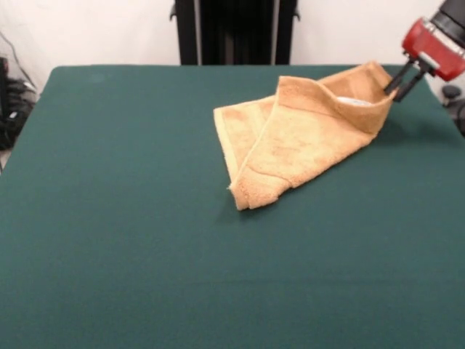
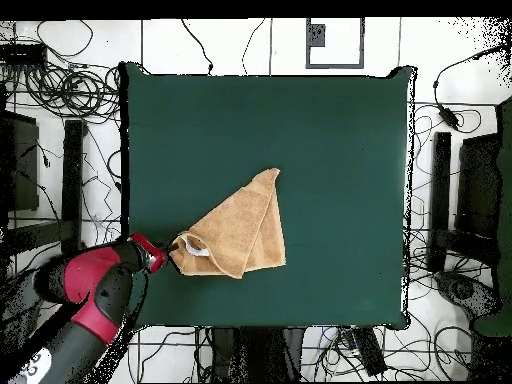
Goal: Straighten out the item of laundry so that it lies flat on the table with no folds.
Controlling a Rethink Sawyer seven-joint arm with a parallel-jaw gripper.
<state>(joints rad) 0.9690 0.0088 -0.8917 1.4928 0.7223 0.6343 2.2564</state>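
Note:
The item of laundry (image 1: 298, 138) is a tan-orange towel, folded over itself into a rough triangle on the green table (image 1: 131, 240). One corner is raised off the cloth at the right, where my gripper (image 1: 397, 83) is shut on it, and the towel hangs open like a pocket. Something white, perhaps a tag (image 1: 354, 100), shows inside the lifted fold. In the overhead view the towel (image 2: 240, 228) lies a little left of the table's (image 2: 330, 140) middle, with the gripper (image 2: 173, 247) pinching its lower-left corner.
My red and black arm (image 2: 90, 290) reaches in over the table's lower-left edge in the overhead view. Cables and black stands (image 2: 72, 180) surround the table on the floor. The black pedestal (image 1: 234, 30) stands behind the far edge.

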